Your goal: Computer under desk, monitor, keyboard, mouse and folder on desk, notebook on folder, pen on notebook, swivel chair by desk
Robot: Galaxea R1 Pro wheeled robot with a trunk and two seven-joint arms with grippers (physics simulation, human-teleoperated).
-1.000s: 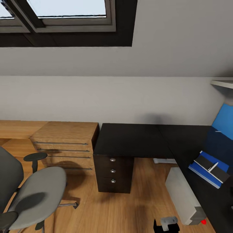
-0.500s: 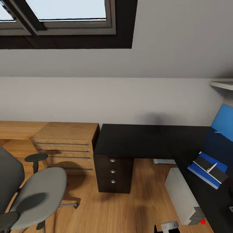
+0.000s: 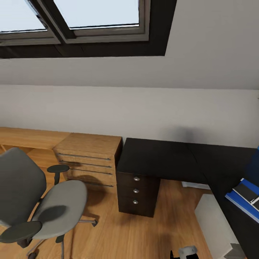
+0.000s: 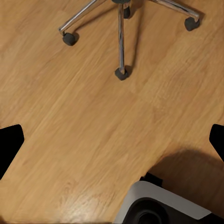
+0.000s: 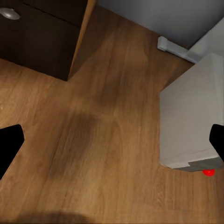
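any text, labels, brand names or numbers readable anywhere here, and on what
None: no words, numbers or brand marks can be read in any view.
The computer has plain pale sides and one red light, no label.
The folder and the notebook on it show bare covers.
The desk drawers carry round knobs, no markings.
The swivel chair shows no logo.

The glossy black desk [image 3: 162, 158] carries the blue folder [image 3: 241, 201] at its right edge. The wooden floor [image 3: 118, 233] bears the swivel chair [image 3: 43, 205] and the computer [image 5: 191, 121].
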